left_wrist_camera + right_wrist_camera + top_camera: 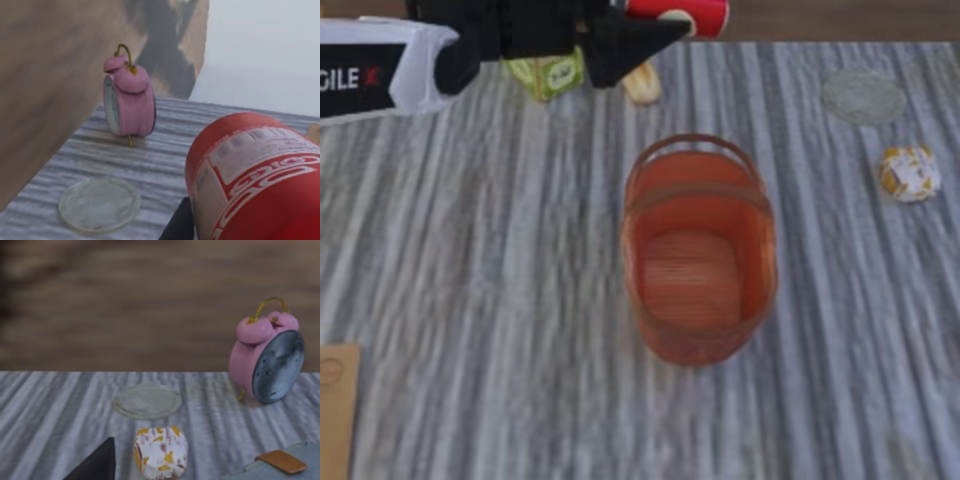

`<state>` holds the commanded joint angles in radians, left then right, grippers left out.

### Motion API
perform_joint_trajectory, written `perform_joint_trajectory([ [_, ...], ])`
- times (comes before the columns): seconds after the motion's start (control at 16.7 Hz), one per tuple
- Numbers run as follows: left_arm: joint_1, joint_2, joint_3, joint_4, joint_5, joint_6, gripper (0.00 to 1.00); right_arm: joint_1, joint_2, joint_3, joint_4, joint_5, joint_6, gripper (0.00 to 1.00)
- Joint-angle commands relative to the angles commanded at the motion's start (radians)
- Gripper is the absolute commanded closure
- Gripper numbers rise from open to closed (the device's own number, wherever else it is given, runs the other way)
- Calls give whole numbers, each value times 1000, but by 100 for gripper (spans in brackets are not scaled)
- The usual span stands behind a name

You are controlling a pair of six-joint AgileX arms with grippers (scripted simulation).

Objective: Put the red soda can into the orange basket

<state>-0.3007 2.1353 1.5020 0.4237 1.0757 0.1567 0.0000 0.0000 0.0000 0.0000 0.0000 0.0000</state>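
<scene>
- Overhead, the left arm is reaching across the far edge of the desk (470, 300), and its claw (655, 25) is gripping the red soda can (678, 14), which is lying on its side up in the air at the top of the view.
- The can is sitting beyond the orange basket's (699, 250) far rim, not over its opening.
- The basket is standing upright near the middle of the desk, handles arching over the top, with nothing showing inside.
- Just under the arm, a green-yellow box (548, 74) and a pale tan object (642, 83) are lying on the desk.
- Toward the right side, a clear round dish (864, 96) and a white-and-yellow wrapped ball (909, 173) are resting well apart from the basket.
- From the left wrist, the can (255, 180) is filling the near corner, and a pink alarm clock (129, 102) is standing behind the dish (99, 204).
- The right arm's claw is showing only as a dark finger (97, 465) in its own wrist view; I cannot tell whether it is open or closed.
</scene>
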Motion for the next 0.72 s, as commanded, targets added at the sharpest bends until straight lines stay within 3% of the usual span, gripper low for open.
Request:
perform_joint_trajectory([
  [0.18,-17,-58,-120,180,122,-70,100,0,0,0,0,0,0,0],
  [0.3,-24,-80,-172,246,172,-100,100,0,0,0,0,0,0,0],
  [0.72,-21,-81,-190,272,190,-109,100,0,0,0,0,0,0,0],
])
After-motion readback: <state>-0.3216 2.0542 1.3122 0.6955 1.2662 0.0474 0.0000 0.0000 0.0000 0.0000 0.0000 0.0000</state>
